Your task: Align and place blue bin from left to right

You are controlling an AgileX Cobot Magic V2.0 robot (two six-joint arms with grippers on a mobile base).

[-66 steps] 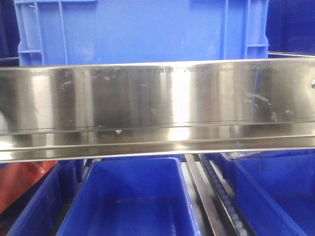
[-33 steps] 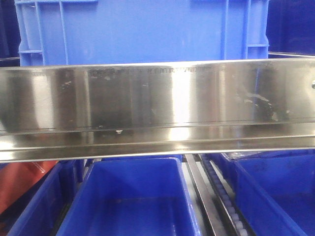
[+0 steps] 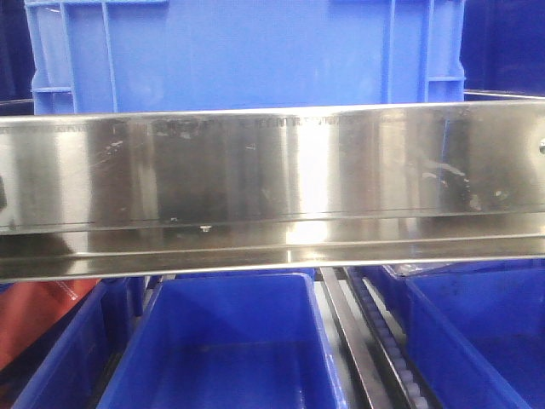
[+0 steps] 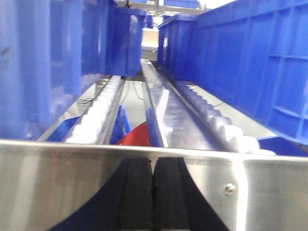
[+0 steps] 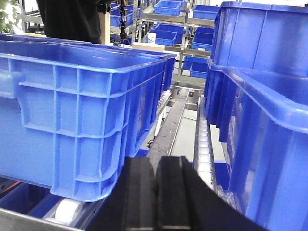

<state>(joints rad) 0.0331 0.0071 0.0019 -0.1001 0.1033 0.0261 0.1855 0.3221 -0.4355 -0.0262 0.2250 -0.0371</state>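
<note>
The blue bin [image 3: 247, 55] stands on the upper shelf behind a steel rail [image 3: 272, 179], centred in the front view. In the left wrist view its ribbed side wall [image 4: 255, 62] fills the right. In the right wrist view the same blue bin [image 5: 82, 106] stands on the left on white rollers. My left gripper [image 4: 153, 192] is shut with its black pads pressed together, low in front of the rail [image 4: 57, 178]. My right gripper [image 5: 158, 192] is also shut and empty, pointing into the gap to the right of the bin. Neither gripper touches the bin.
Another blue bin [image 4: 43, 62] stands right of the gap, with roller tracks [image 4: 98, 115] between. More blue bins [image 5: 262, 120] crowd the right. Lower-shelf bins [image 3: 226, 341] and a red bin [image 3: 34, 315] sit below the rail. A person in black [image 5: 72, 19] stands beyond.
Only the reflections on the steel rail shift slightly. The blue bin stays where it was.
</note>
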